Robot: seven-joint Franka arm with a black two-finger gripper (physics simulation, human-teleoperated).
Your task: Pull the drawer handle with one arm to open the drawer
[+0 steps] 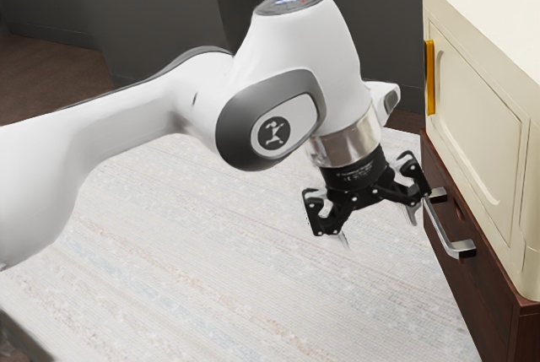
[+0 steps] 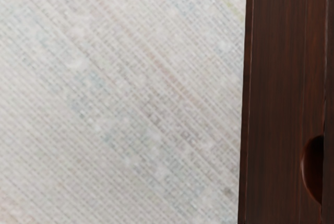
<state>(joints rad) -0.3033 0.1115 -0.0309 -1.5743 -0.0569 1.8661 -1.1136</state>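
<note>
The white Franka arm (image 1: 304,50) enters at the exterior view's left edge, rises to the upper middle and bends down to its black two-finger gripper (image 1: 380,234), right of the frame's centre. The fingers are spread wide, with nothing pinched between them. They point downward over a pale, striped woven covering (image 1: 253,278) that spreads across the lower middle.

The silver drawer handle (image 1: 440,225) is at the exterior view's right, a bar slanting down along the dark wooden drawer front (image 1: 485,307). Its upper end is just beside the gripper's nearer finger; whether they touch, I cannot tell. A rounded recess (image 1: 459,210) is cut in the wood near the bar.

Above the dark wood, from the upper right down the right edge, stands a cream cabinet (image 1: 472,100) with a yellow upright pull (image 1: 429,78). The wrist view shows the woven covering alongside dark wood and the rounded recess.
</note>
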